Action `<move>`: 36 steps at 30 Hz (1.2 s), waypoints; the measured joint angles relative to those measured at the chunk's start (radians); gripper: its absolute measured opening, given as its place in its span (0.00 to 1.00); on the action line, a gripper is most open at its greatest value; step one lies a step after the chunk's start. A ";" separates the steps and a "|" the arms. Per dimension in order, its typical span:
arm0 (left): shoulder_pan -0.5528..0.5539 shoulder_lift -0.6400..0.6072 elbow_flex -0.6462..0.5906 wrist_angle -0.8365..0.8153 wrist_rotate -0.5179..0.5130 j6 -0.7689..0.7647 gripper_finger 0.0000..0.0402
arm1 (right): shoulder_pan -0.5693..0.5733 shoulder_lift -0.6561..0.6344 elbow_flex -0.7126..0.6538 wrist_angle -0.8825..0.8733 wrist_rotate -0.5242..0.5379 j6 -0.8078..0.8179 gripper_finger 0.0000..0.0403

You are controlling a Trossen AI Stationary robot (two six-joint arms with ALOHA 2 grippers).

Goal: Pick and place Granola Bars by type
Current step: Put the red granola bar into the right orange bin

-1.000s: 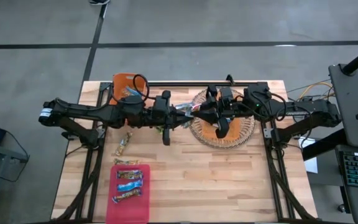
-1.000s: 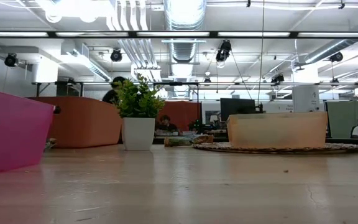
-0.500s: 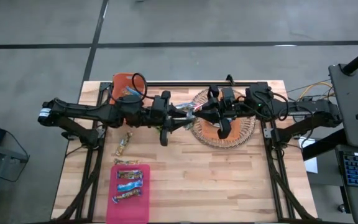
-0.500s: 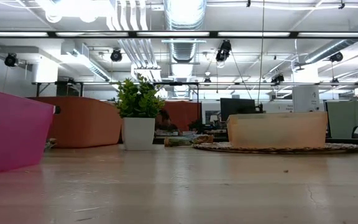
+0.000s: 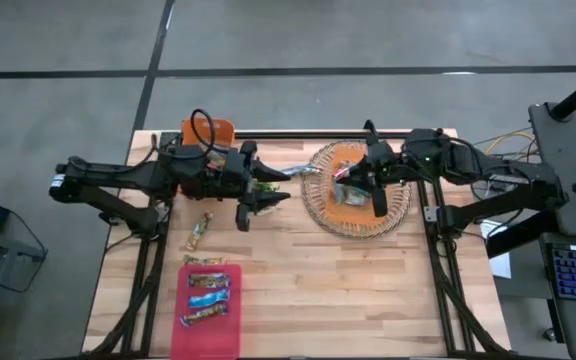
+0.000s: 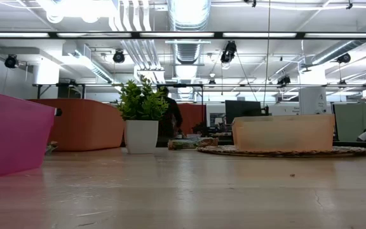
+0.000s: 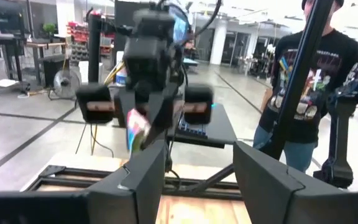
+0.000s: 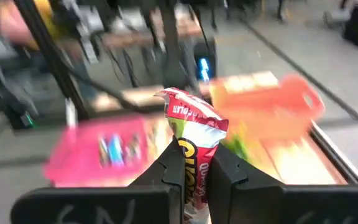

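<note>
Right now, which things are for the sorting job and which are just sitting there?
For the job: wrapped bar pinched in the right tool; binned bars; pink bin; loose bar; woven tray.
Just there: potted plant; person beyond the table.

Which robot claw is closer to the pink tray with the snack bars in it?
The left one. The left gripper hangs open over the wood just above the pink tray. The right gripper is farther off, over the round woven basket, pinching a red snack bar.
</note>
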 joint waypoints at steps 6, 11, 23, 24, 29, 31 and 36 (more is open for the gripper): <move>0.000 -0.029 0.000 -0.032 0.013 -0.001 0.43 | -0.062 0.001 -0.001 -0.272 0.035 -0.091 0.05; -0.001 -0.037 0.000 -0.042 0.023 -0.005 0.43 | -0.110 0.033 -0.002 -0.400 0.076 -0.138 0.05; -0.002 -0.044 0.000 -0.134 0.048 -0.031 0.43 | -0.173 0.148 -0.105 -0.441 0.096 -0.200 0.05; -0.002 -0.047 0.000 -0.148 0.048 -0.031 0.43 | -0.173 0.156 -0.119 -0.439 0.092 -0.203 0.05; -0.002 -0.052 -0.001 -0.172 0.048 -0.031 0.43 | -0.173 0.194 -0.170 -0.422 0.046 -0.204 0.05; -0.002 -0.054 -0.001 -0.172 0.048 -0.031 0.43 | -0.173 0.210 -0.186 -0.409 0.043 -0.204 0.05; -0.002 -0.054 -0.001 -0.172 0.048 -0.033 0.43 | -0.173 0.255 -0.214 -0.388 0.040 -0.210 0.05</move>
